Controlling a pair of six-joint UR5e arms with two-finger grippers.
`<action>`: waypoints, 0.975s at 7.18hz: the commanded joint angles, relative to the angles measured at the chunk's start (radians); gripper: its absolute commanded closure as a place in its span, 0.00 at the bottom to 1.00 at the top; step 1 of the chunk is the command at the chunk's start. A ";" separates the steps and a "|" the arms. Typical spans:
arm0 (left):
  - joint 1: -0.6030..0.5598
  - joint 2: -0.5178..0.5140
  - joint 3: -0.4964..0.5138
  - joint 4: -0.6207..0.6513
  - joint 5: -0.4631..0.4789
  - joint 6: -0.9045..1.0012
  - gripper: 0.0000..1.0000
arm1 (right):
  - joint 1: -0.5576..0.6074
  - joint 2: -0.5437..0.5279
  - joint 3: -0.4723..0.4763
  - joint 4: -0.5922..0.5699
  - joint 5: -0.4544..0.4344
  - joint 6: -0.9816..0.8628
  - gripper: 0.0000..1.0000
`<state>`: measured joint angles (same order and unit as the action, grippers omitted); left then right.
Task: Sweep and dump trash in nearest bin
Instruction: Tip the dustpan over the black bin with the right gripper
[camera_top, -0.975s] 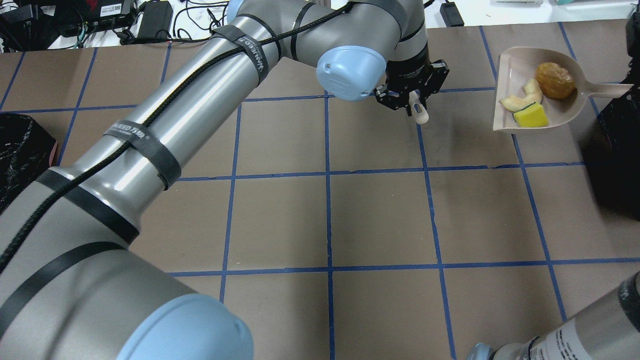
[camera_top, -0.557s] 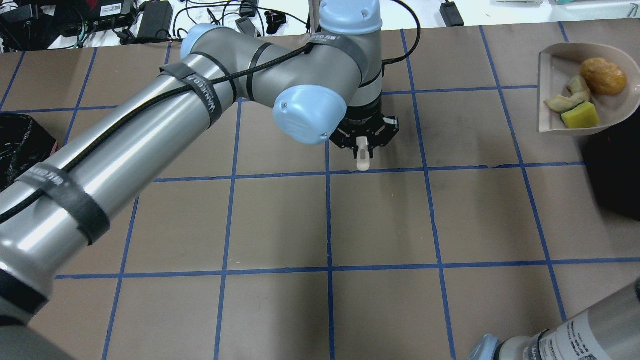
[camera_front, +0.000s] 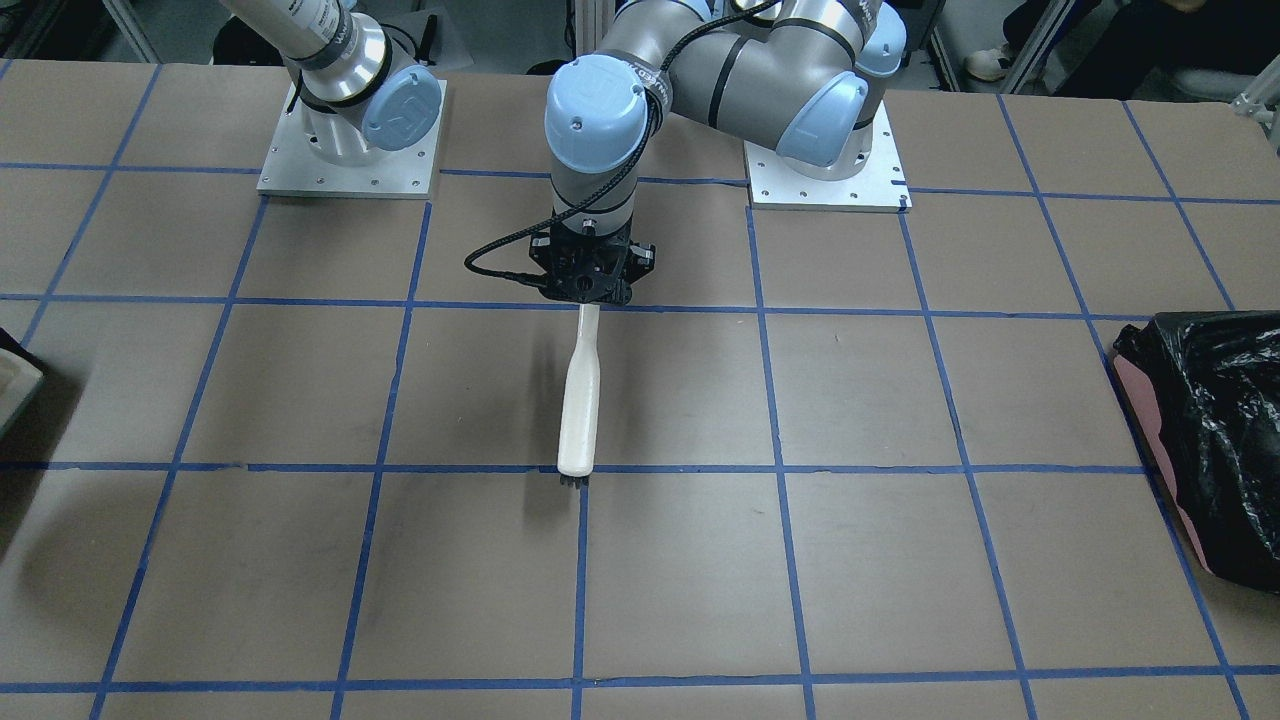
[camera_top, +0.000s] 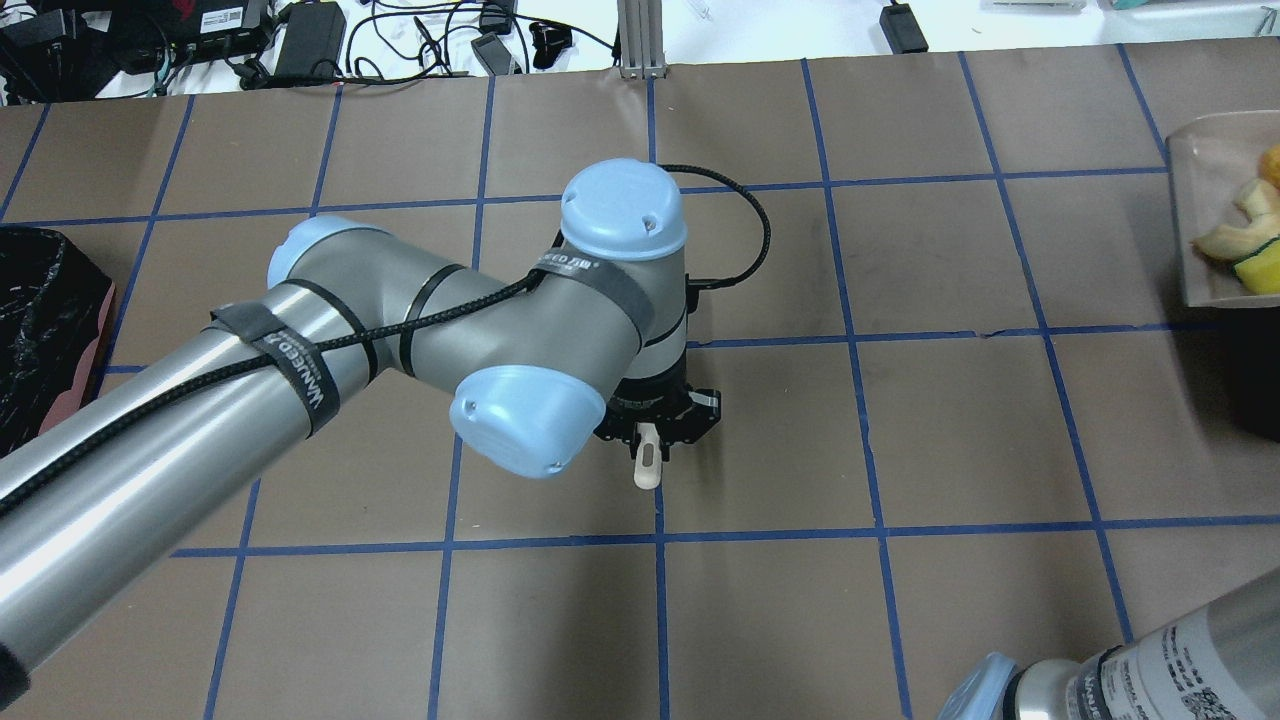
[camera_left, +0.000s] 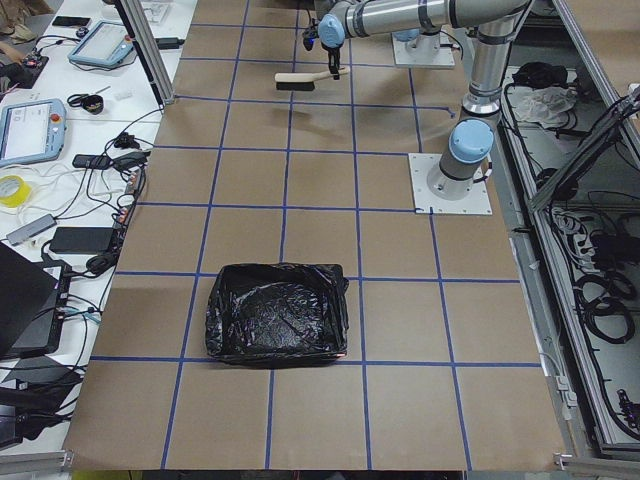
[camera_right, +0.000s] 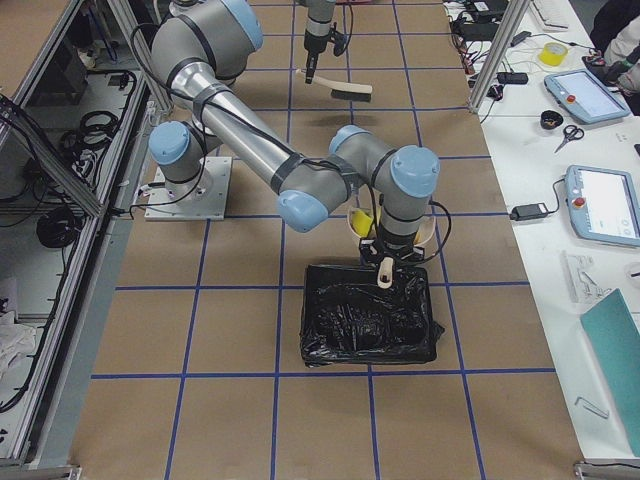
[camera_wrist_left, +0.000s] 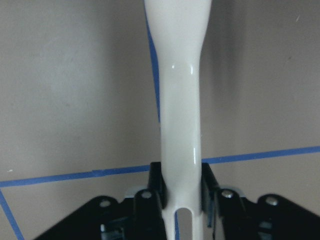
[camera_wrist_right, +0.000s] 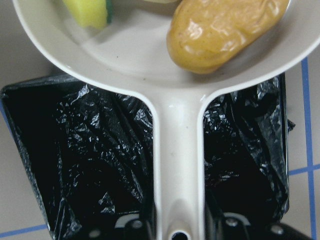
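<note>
Left gripper (camera_wrist_left: 181, 192) pinching white brush (camera_front: 579, 400) handle, mid-table. Right gripper (camera_wrist_right: 177, 227) clamped on dustpan (camera_wrist_right: 150, 70) handle; pan carrying trash (camera_wrist_right: 225, 35) above black bin (camera_wrist_right: 75, 150).

black strap (camera_top: 300, 372) on left arm (camera_top: 150, 450), white lettering seemingly WANLEED, white label (camera_top: 1180, 680) on right arm (camera_top: 1245, 612), print too small

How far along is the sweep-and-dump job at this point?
Done: the sweeping, since the lump, sponge and pale piece all lie in the dustpan.
In hand: the right hand holds the dustpan by its handle, above the bin. The left hand holds the brush over mid-table.
Left: tip them into the bin.
</note>
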<state>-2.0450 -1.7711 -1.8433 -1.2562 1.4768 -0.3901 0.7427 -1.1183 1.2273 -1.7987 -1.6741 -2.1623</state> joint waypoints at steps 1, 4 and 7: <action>-0.006 0.032 -0.083 0.024 -0.009 -0.029 1.00 | -0.096 0.029 -0.061 -0.007 -0.022 -0.054 1.00; -0.023 0.019 -0.093 0.023 -0.047 -0.038 1.00 | -0.157 0.087 -0.132 -0.081 -0.029 -0.196 1.00; -0.055 0.012 -0.109 0.058 -0.044 -0.035 1.00 | -0.172 0.097 -0.129 -0.097 -0.079 -0.208 1.00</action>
<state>-2.0859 -1.7634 -1.9444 -1.2074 1.4316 -0.4259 0.5748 -1.0243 1.0982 -1.8888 -1.7346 -2.3646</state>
